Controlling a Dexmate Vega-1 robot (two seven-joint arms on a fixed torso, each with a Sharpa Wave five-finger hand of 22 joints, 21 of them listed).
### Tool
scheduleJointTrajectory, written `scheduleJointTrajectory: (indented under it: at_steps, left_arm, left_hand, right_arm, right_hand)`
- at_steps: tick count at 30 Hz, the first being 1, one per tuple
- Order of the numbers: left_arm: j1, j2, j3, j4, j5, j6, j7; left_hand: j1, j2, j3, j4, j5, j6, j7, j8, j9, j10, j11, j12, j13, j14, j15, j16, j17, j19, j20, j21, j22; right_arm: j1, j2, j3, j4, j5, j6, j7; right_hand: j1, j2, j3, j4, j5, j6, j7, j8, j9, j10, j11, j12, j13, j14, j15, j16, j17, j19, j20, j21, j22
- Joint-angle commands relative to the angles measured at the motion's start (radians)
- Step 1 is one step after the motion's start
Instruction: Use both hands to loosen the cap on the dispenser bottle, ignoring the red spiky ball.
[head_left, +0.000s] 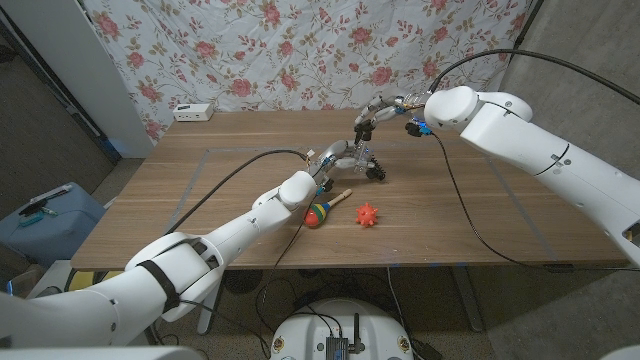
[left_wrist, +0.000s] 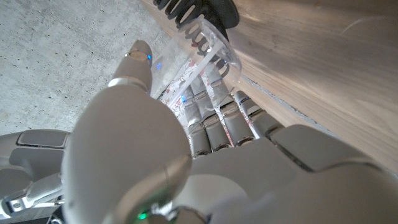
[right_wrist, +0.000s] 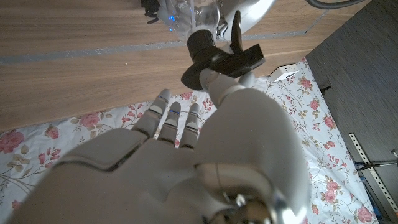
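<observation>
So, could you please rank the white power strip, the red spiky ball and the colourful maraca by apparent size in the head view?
1. Colourful maraca, counting its wooden handle.
2. White power strip, though it lies farther from the camera, so this order is unsure.
3. Red spiky ball, clearly smallest.

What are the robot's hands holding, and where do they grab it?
The left hand grips the clear dispenser bottle by its body. The right hand holds its black pump cap.

Even, soft indoor light fills the head view, with faint shadows on the table (head_left: 250, 215) beneath the left hand (head_left: 335, 160) and no glare. In the left wrist view the hand's near shell blurs. The right hand (right_wrist: 186, 168) is soft-focused too, with bowed edges.
</observation>
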Motion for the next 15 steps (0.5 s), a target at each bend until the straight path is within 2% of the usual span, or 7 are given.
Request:
scheduleJointTrajectory:
  at_steps: [1, 10, 15]
  left_arm:
    - [0.001, -0.001, 0.000, -0.001, -0.003, -0.005, -0.007]
    - [0.006, -0.001, -0.003, -0.005, -0.003, -0.005, -0.002]
    - [0.010, -0.003, -0.002, -0.004, -0.004, -0.007, 0.000]
  left_hand:
    - [0.005, 0.193, 0.034, 0.028, 0.002, 0.075, 0.004, 0.007, 0.003, 0.036, -0.028, 0.005, 0.005, 0.011, -0.059, 0.002, 0.003, -0.002, -0.068, -0.003, 0.001]
    - [-0.001, 0.195, 0.036, 0.030, 0.001, 0.075, 0.005, 0.008, 0.002, 0.039, -0.028, 0.005, 0.005, 0.014, -0.058, -0.001, 0.001, -0.002, -0.068, -0.003, 0.001]
    - [-0.002, 0.195, 0.036, 0.029, 0.001, 0.075, 0.006, 0.009, 0.001, 0.039, -0.026, 0.004, 0.004, 0.015, -0.059, -0.001, 0.002, -0.001, -0.068, -0.002, 0.001]
  right_arm:
    - [0.004, -0.004, -0.009, -0.015, -0.002, -0.026, -0.005]
    - [-0.003, -0.014, -0.002, -0.027, 0.003, -0.022, -0.010]
    - [-0.009, -0.022, 0.007, -0.048, 0.002, -0.023, -0.019]
  right_hand:
    - [0.012, 0.005, 0.012, 0.001, 0.012, 0.015, 0.001, 0.009, 0.002, 0.010, -0.008, 0.003, 0.004, 0.007, -0.009, 0.009, 0.005, 0.005, -0.005, 0.003, 0.003]
    - [0.023, 0.012, 0.030, 0.003, 0.030, 0.027, -0.004, 0.014, 0.000, 0.018, -0.024, 0.002, 0.004, 0.011, -0.016, 0.015, 0.013, 0.000, -0.009, 0.002, 0.003]
    - [0.026, 0.001, 0.032, 0.002, 0.038, -0.007, -0.007, -0.001, -0.003, 0.017, -0.023, -0.001, 0.004, 0.011, -0.015, 0.016, 0.015, 0.002, -0.008, 0.003, 0.004]
